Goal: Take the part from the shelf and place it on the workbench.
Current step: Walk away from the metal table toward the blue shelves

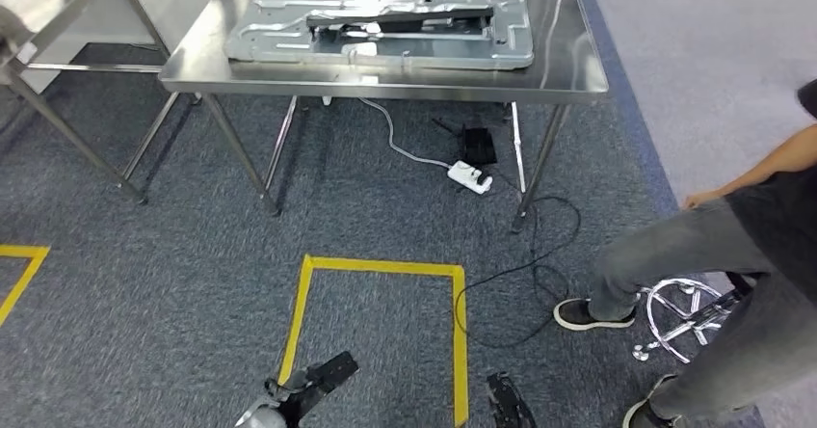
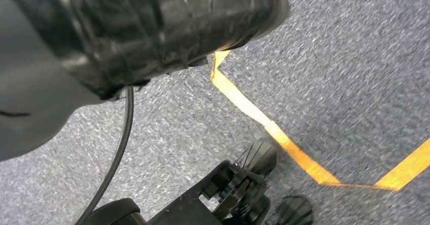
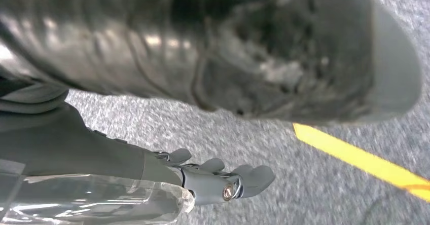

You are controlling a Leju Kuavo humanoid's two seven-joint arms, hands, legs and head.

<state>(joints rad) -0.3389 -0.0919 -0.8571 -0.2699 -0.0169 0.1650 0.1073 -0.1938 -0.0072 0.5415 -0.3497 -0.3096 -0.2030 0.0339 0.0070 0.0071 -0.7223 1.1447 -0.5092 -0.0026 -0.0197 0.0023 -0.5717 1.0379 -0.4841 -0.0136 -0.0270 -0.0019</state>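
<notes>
Hands hang low over carpet: your right hand holds nothing, fingers loosely extended; left hand unclear; part lies on workbench far ahead

Silver left arm with black hand; right hand seemingly grey.

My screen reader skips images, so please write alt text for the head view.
A grey metal part lies flat on a steel workbench. Below, grey carpet with yellow tape, a white power strip, and a seated person at right.
</notes>
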